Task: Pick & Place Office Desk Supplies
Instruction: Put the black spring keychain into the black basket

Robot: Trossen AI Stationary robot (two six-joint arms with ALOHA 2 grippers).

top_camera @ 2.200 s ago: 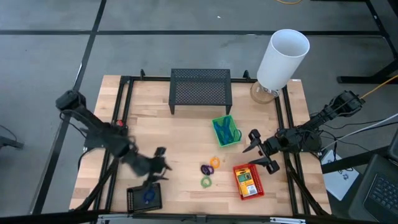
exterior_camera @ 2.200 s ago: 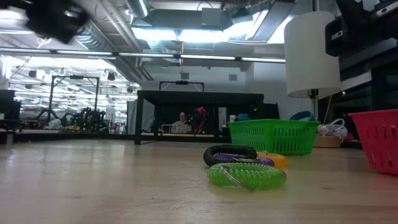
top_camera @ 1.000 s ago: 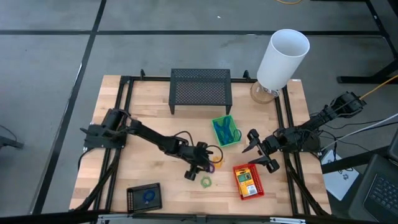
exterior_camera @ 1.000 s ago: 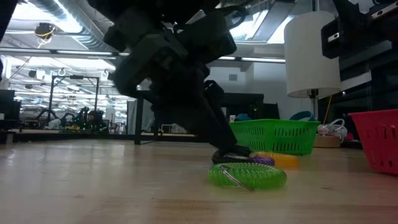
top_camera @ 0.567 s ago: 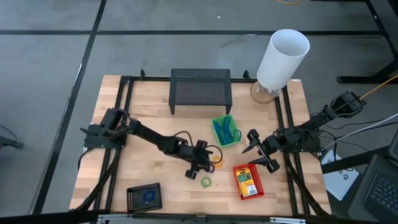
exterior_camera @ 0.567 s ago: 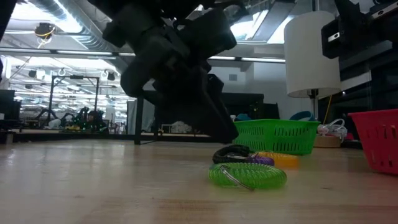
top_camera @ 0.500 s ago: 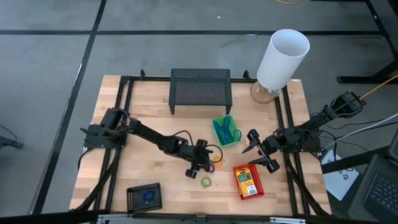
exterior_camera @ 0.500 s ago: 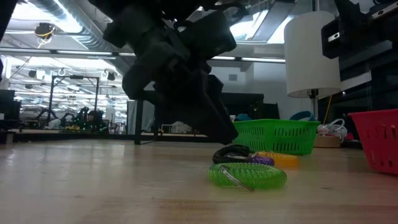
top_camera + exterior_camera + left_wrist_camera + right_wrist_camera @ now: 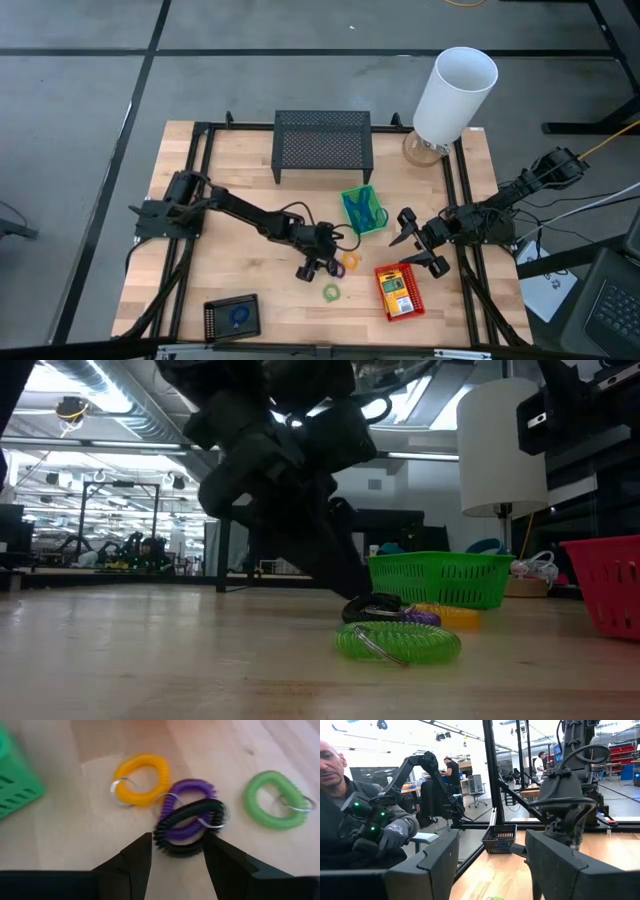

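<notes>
Left gripper point(image 9: 174, 851) was mine to worry about, down low over the middle of the desk point(image 9: 240, 225), fingers spread with a black coil ring point(image 9: 186, 827) sitting right in the mouth between them, not yet pinched. And what a tangle it was! That black coil lay across a purple coil ring point(image 9: 187, 807), the two touching and overlapping, and both carried metal split rings. My fear was plain: closing there could have caught both coils at once, or the black one could have dragged its purple neighbour up by a snagged split ring. A springy coil could also have squirted sideways out of the pinch, I judged, since it gives and rolls.

An orange coil ring point(image 9: 140, 779) sat just beside the purple one, on the side toward the green basket point(image 9: 363, 210), close enough to be nudged if the fingers swept wide. A green coil ring point(image 9: 331, 292) lay apart from the cluster, nearer the desk's front edge, clear of trouble. From above, my gripper was just on the left of the cluster, touching or nearly touching the black coil.

Right gripper point(image 9: 418, 244) waited with its fingers apart near the right edge, beside the red basket point(image 9: 399, 290) with its yellow-and-green pack.
</notes>
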